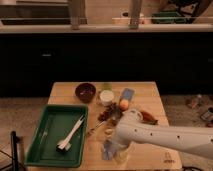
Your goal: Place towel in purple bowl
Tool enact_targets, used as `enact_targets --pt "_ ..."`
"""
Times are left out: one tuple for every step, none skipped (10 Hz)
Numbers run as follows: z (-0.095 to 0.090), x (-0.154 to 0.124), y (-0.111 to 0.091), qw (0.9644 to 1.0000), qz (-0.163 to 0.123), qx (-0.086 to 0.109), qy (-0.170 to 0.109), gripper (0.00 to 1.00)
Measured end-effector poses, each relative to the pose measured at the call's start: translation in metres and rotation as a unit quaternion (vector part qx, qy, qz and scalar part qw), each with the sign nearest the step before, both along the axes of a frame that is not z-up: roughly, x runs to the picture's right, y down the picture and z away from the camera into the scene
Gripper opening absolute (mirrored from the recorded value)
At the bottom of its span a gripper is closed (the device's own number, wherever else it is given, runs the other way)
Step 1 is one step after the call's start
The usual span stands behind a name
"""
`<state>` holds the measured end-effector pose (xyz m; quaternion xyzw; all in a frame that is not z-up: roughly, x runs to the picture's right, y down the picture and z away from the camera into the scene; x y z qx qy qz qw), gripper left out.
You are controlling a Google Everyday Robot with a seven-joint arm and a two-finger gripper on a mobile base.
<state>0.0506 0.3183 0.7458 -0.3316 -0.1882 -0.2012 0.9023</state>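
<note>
Hard to make out the gripper: mostly buried under the white arm, low over the front edge of the wooden surface. Impossible to tell whether clenched or released. Just to its left, a pale bluish crumple, apparently the towel, blurred and partly covered; contact unclear. Well apart, toward the far side of the surface, the purple bowl, beside a white cup. On the left, a green tray with a white utensil.

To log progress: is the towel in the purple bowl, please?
Out: the towel lies by the gripper near the table's front, away from the purple bowl.
</note>
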Motion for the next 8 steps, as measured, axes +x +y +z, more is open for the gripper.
enact_targets --pt "0.0005 -0.0004 0.0011 1.0 -0.001 -0.001 -0.002 0.59" --pt "0.0013 -0.001 0.0023 1.0 -0.002 -0.002 -0.006 0.49" --pt "0.0021 -0.001 0.0035 1.0 -0.001 -0.003 -0.009 0.4" --pt "0.0029 -0.0014 0.0056 0.9999 0.0 -0.003 -0.015 0.28" --pt "0.0036 -0.0013 0.0077 0.9998 0.001 -0.003 -0.02 0.19" --pt "0.0044 -0.0019 0.0098 0.9997 0.001 -0.003 -0.025 0.08" --pt "0.0048 -0.0034 0.0109 0.9995 -0.001 -0.002 -0.031 0.01" --pt "0.0049 -0.0047 0.0107 0.9994 -0.002 -0.001 -0.033 0.0"
